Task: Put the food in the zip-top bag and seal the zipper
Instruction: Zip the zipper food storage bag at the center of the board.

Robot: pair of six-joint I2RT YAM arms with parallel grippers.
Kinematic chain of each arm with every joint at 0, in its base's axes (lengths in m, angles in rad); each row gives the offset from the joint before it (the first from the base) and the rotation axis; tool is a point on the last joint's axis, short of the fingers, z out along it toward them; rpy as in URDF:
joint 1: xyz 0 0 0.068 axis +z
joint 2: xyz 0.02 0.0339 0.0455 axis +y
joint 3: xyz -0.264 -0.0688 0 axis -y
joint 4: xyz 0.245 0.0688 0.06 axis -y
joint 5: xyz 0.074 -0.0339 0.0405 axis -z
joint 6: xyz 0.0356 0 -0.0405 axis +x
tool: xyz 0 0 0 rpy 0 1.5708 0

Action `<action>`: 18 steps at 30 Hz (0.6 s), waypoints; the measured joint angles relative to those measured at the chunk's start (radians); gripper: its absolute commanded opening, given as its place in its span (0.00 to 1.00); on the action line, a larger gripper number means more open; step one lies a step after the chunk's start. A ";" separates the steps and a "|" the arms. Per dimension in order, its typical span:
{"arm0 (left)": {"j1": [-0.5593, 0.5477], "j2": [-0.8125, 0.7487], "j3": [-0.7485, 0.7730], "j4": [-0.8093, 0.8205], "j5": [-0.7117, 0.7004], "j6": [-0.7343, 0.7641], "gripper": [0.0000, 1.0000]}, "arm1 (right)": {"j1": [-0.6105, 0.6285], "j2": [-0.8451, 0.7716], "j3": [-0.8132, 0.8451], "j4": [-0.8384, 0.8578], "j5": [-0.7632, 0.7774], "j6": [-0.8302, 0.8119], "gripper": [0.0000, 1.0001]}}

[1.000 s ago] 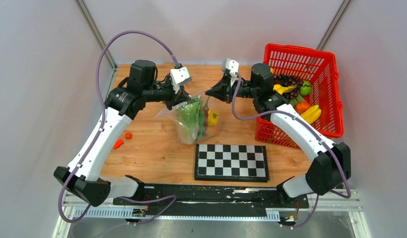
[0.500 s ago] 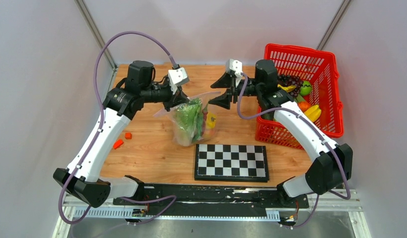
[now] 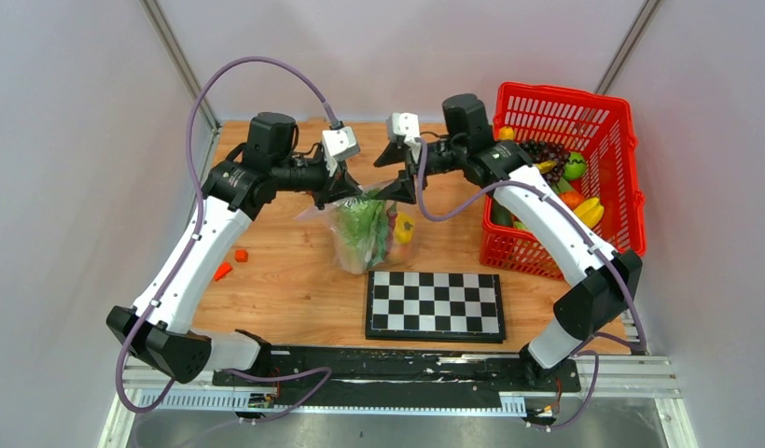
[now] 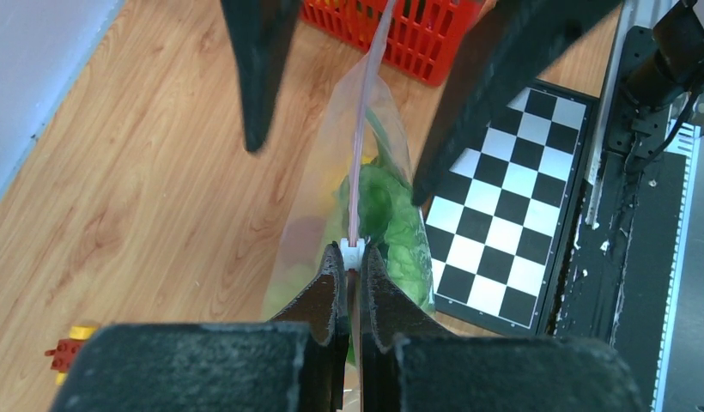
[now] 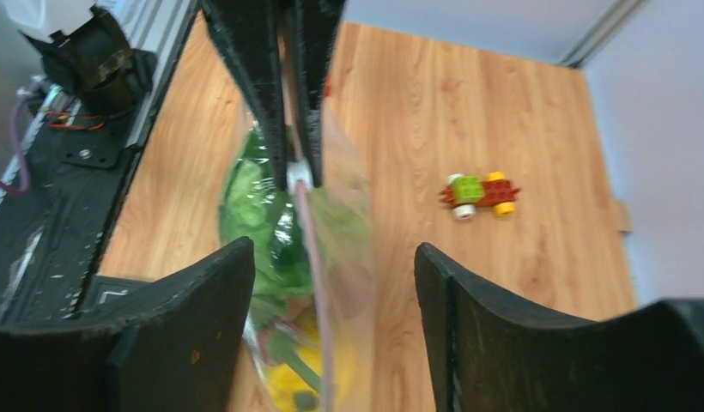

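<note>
Here, the clear, dot-printed zip-top bag (image 3: 369, 233) hung upright over the middle of the wooden table (image 3: 285, 299), its base clear of the wood. It held a green leafy lettuce piece (image 4: 391, 215), a yellow piece (image 3: 403, 224) and something reddish; the full count of the contents could not be told. The pale pink zipper (image 4: 363, 129) ran taut along the bag's top edge. The left gripper (image 4: 351, 266) was clamped on that strip just behind the small white slider (image 4: 352, 253). The right gripper (image 5: 333, 253), which a second before had pinched the strip's far end, had let go and shifted toward the left gripper. Its jaws now stood apart on either side of the strip, touching nothing. This probably marked a re-grip ahead of sealing, not a finished seal. The scene held one bag, one red mesh basket (image 3: 603, 112) with several toy fruits in it, one chessboard (image 3: 435, 303) and two small red-orange pieces (image 3: 241, 255) on the wood at left.
</note>
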 measured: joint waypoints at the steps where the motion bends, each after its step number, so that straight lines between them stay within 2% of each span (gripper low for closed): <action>1: 0.000 0.000 0.000 0.001 0.001 -0.002 0.00 | 0.015 0.008 0.001 -0.032 0.010 -0.019 0.57; 8: 0.000 0.001 0.000 0.001 0.003 -0.008 0.00 | 0.047 0.033 0.001 -0.120 0.035 -0.069 0.32; 10: 0.000 0.001 0.000 0.001 0.003 -0.008 0.00 | 0.047 0.032 0.001 -0.114 0.035 -0.064 0.28; 13: 0.000 0.001 0.000 -0.001 0.002 -0.007 0.00 | 0.047 0.032 0.000 -0.097 0.034 -0.048 0.14; 15: 0.000 0.001 0.000 -0.001 0.000 -0.007 0.00 | 0.047 0.022 -0.015 -0.072 0.034 -0.037 0.02; 18: 0.000 0.001 0.000 -0.001 -0.006 -0.007 0.00 | 0.047 0.010 -0.035 -0.049 0.039 -0.027 0.00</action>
